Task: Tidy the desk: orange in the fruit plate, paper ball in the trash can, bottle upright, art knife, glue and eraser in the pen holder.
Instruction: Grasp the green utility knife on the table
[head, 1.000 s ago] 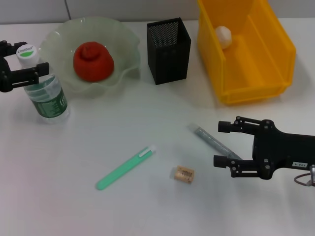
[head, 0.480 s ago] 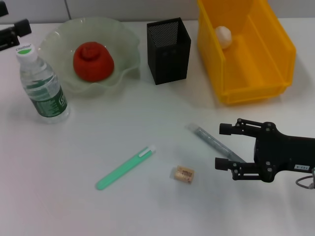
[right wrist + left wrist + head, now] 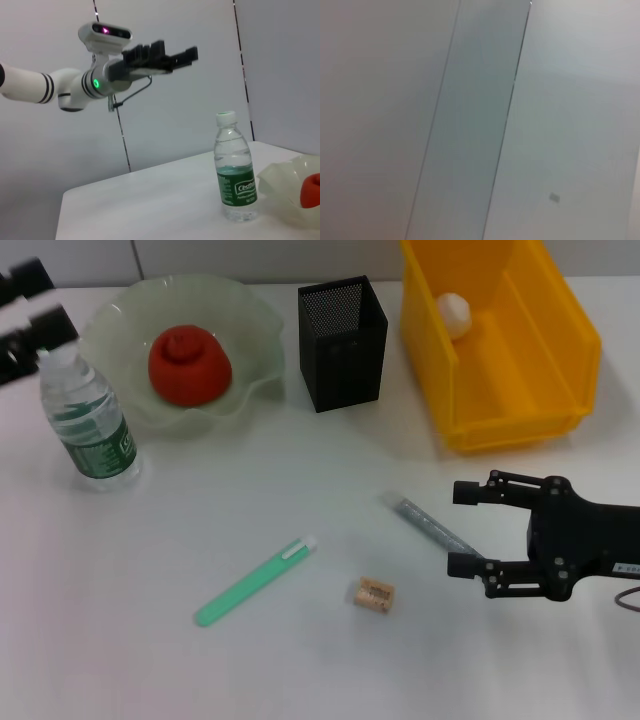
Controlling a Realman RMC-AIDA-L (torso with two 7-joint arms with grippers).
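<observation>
Left tool hangs open and empty above the upright bottle — clearance only the right wrist view shows.

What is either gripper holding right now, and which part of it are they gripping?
Nothing is held. The left gripper is open in the air above the upright bottle. The right gripper is open at the glue stick lying on the desk.

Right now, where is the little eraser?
In the head view the eraser lies on the white table, near the front and a bit right of the middle, between the green art knife and the right gripper.
</observation>
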